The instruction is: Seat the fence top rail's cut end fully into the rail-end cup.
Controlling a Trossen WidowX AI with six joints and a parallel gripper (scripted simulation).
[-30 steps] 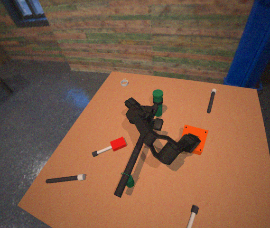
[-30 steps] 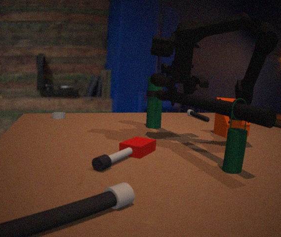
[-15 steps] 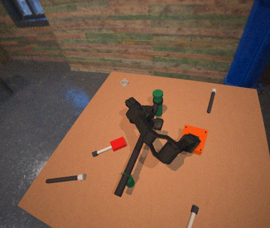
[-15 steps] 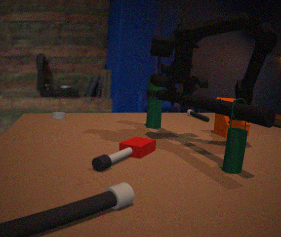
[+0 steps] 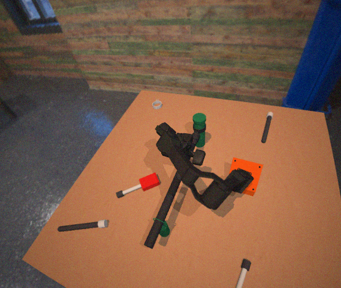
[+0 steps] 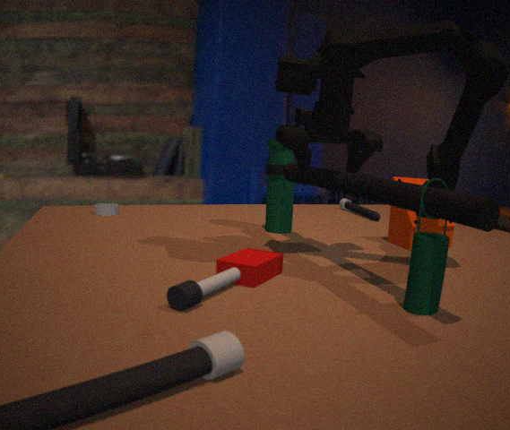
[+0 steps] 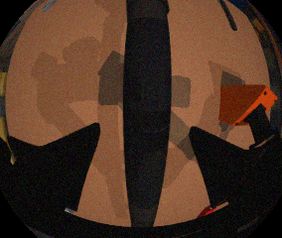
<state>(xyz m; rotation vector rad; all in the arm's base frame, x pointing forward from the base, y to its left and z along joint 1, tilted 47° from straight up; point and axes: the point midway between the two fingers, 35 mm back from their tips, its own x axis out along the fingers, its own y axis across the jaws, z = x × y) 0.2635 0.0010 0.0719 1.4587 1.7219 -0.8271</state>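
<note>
The dark rail (image 5: pixel 164 204) (image 6: pixel 366 184) (image 7: pixel 147 74) runs through the green loop (image 6: pixel 436 179) above the small green post (image 5: pixel 164 230) (image 6: pixel 426 272). Its far end meets the dark, wider cup at the big green post (image 5: pixel 200 141) (image 6: pixel 279 203); how deep it sits inside cannot be told. The dark brace band (image 5: pixel 199 130) (image 6: pixel 275 169) is high on the post, just below its cap. My gripper (image 5: pixel 196 147) (image 6: pixel 328 165) (image 7: pixel 147 130) is open, with its fingers spread on both sides of the rail. In the wrist view, gaps show between rail and fingers.
A red block (image 5: pixel 149 181) (image 6: pixel 250 266) with a white handle lies left of the rail. An orange block (image 5: pixel 246 164) (image 6: pixel 401 227) stands near the arm's base. Dark rods with white ends (image 5: pixel 80 226) (image 5: pixel 266 128) and a pale ring (image 5: pixel 156 102) (image 6: pixel 107 210) lie farther out.
</note>
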